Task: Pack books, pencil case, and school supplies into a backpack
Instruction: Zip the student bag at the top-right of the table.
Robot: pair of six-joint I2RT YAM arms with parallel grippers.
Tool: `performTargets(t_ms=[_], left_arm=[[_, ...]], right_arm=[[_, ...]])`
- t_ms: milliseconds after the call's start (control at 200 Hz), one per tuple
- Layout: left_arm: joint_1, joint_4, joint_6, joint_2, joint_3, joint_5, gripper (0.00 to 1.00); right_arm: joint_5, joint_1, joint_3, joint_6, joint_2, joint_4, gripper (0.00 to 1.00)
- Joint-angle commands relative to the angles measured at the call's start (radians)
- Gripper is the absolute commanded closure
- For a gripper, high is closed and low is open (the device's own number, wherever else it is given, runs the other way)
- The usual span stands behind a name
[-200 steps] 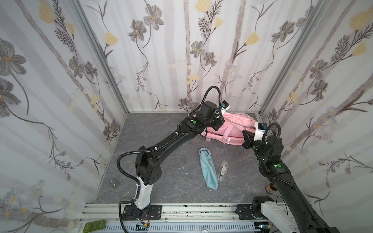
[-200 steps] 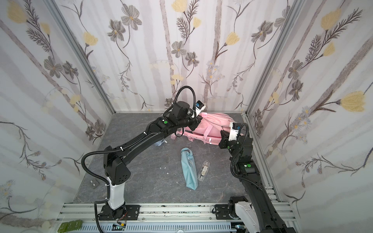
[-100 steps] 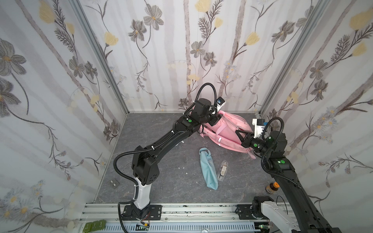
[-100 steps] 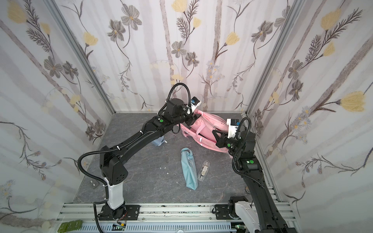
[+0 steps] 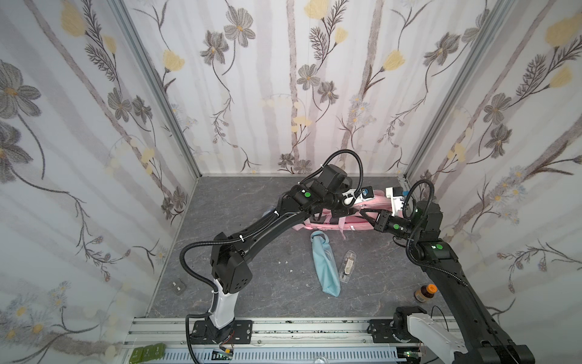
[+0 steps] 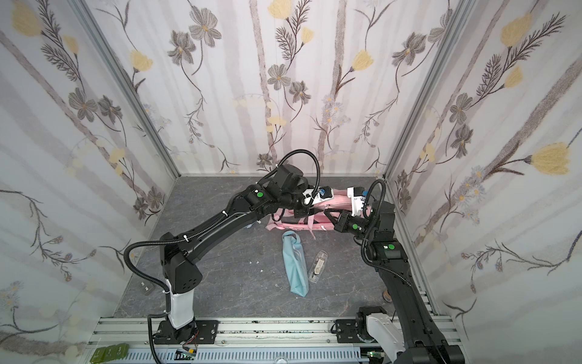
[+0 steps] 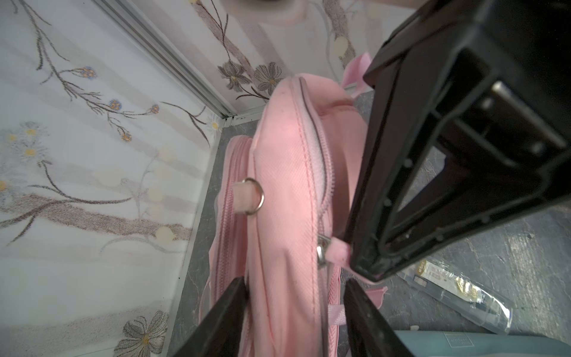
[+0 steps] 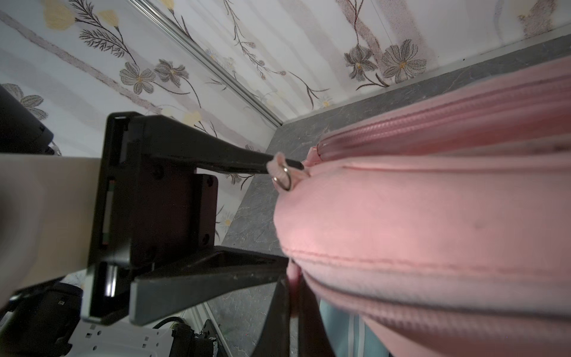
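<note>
The pink backpack point(image 5: 327, 225) point(image 6: 337, 201) lies at the back right of the floor. My left gripper point(image 7: 296, 309) point(image 8: 293, 213) stands open astride its zipped upper edge point(image 7: 287, 185), a finger on each side. My right gripper point(image 8: 293, 309) point(image 7: 355, 259) is shut on a pink zipper tab point(image 7: 337, 252) of the backpack. In front of the backpack lies the light-blue pencil case point(image 5: 326, 268) point(image 6: 296, 268), with a small clear case point(image 5: 346, 266) point(image 6: 318, 264) beside it. A pale-blue thing point(image 5: 269, 210) peeks out behind my left arm. The books are out of view.
An orange-capped bottle point(image 5: 425, 293) stands by the right arm's base. A small grey piece point(image 5: 178, 286) lies at the front left. Flowered walls close in on three sides, the back one just behind the backpack.
My left gripper has opened and now straddles the backpack's edge. The backpack has dropped from a raised tilt to lie lower. The right gripper has kept hold of its tab and shifted left.
</note>
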State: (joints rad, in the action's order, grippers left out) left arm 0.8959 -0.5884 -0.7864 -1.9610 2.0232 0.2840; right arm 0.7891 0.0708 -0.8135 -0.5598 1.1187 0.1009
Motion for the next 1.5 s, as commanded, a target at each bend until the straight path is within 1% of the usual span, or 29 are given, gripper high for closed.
performTargets(t_ms=[0,90,185,240,295,340,470,570,660,749,794,899,954,1124,1289,1434,1494], left_arm=[[0.001,-0.059,-0.053,-0.006,0.010,-0.013,0.49],[0.002,-0.054,-0.044,-0.004,0.007,-0.015,0.54],[0.003,-0.036,-0.026,0.002,-0.011,-0.027,0.65],[0.003,-0.024,-0.017,0.008,-0.023,-0.037,0.75],[0.003,-0.008,-0.010,0.016,-0.035,-0.046,0.90],[0.004,0.009,-0.007,0.023,-0.047,-0.059,1.00],[0.002,0.049,-0.009,0.043,-0.082,-0.089,1.00],[-0.005,0.051,-0.005,0.052,-0.085,-0.082,1.00],[-0.013,0.042,0.003,0.059,-0.079,-0.040,1.00],[-0.014,0.032,0.021,0.064,-0.072,0.019,1.00],[-0.015,0.019,0.019,0.064,-0.071,0.041,1.00],[-0.019,0.000,0.015,0.062,-0.073,0.013,1.00],[-0.025,-0.007,0.007,0.067,-0.083,0.005,1.00],[-0.057,0.059,0.009,0.107,-0.142,0.007,1.00],[-0.101,0.222,0.044,0.153,-0.231,0.003,1.00],[-0.121,0.334,0.071,0.167,-0.271,-0.054,1.00],[-0.121,0.350,0.075,0.166,-0.269,-0.089,1.00]], right_arm=[[0.054,0.002,-0.022,0.011,0.000,-0.065,1.00],[0.065,0.002,-0.034,0.007,0.003,-0.056,1.00],[0.071,0.002,-0.045,0.000,0.001,-0.031,1.00],[0.049,0.002,-0.053,0.014,-0.004,0.016,1.00],[0.015,0.001,-0.061,0.038,-0.011,0.076,1.00],[-0.015,0.002,-0.065,0.054,-0.018,0.125,1.00],[-0.088,0.000,-0.072,0.076,-0.034,0.251,1.00],[-0.125,0.001,-0.078,0.092,-0.040,0.334,1.00],[-0.179,0.000,-0.084,0.112,-0.051,0.390,1.00],[-0.178,0.000,-0.075,0.117,-0.065,0.364,1.00],[-0.196,0.001,-0.092,0.129,-0.062,0.383,1.00],[-0.316,-0.001,-0.153,0.174,-0.046,0.514,1.00],[-0.352,-0.006,-0.152,0.179,-0.055,0.537,1.00],[-0.379,-0.019,-0.139,0.166,-0.066,0.571,1.00],[-0.402,-0.068,-0.120,0.155,-0.093,0.590,1.00],[-0.362,-0.128,-0.120,0.156,-0.081,0.579,1.00],[-0.291,-0.129,-0.135,0.157,-0.074,0.541,1.00]])
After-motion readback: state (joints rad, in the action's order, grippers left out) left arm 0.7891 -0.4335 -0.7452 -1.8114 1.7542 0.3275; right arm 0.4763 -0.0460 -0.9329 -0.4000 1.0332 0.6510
